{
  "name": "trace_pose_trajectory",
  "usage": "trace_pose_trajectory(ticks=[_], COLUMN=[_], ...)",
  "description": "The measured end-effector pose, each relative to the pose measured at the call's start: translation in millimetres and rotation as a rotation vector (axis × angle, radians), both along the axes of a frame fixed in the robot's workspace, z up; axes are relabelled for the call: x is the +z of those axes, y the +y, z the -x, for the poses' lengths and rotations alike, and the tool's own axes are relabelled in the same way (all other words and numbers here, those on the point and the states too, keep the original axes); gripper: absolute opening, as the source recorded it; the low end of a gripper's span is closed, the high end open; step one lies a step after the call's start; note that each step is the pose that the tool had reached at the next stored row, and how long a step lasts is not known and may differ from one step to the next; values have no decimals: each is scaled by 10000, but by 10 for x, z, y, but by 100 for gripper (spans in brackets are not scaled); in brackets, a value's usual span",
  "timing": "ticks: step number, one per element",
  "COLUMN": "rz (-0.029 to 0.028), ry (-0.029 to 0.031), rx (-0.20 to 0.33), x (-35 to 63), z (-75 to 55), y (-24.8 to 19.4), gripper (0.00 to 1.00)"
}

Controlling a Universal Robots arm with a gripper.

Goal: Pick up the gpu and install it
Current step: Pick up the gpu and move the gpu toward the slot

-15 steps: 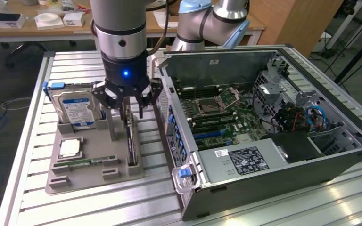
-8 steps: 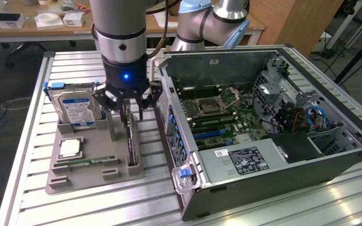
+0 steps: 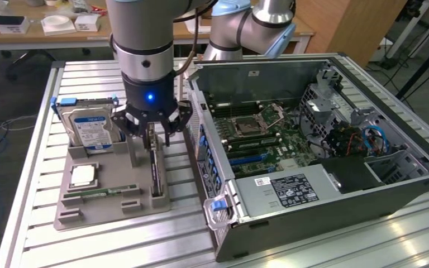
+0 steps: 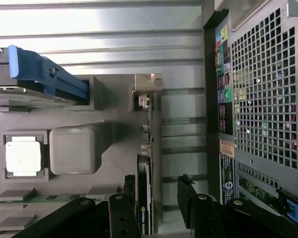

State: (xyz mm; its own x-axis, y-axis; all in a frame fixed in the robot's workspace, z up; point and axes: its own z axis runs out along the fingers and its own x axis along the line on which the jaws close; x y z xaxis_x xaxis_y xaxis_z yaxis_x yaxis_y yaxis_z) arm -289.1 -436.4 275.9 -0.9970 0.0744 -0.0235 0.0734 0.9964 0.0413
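— Gripper [image 3: 151, 135] state?
— Jaws are held wide apart, astride the gpu [image 4: 145, 198], which is stood on edge in the grey tray [image 3: 99, 216].
— Writing?
— Green logo is noted on the card; lettering cannot be read.

No text legible: hard drive label [image 3: 91, 131], power supply sticker [image 3: 295, 191] (print too small).

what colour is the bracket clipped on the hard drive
Blue. The bracket on the hard drive shows best in the wrist view.
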Motion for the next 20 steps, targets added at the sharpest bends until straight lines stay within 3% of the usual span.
trace_pose_trajectory(ticks=[20], rz=[0], ry=[0], rx=[118], x=[-217], z=[53], y=[-113], gripper=[47])
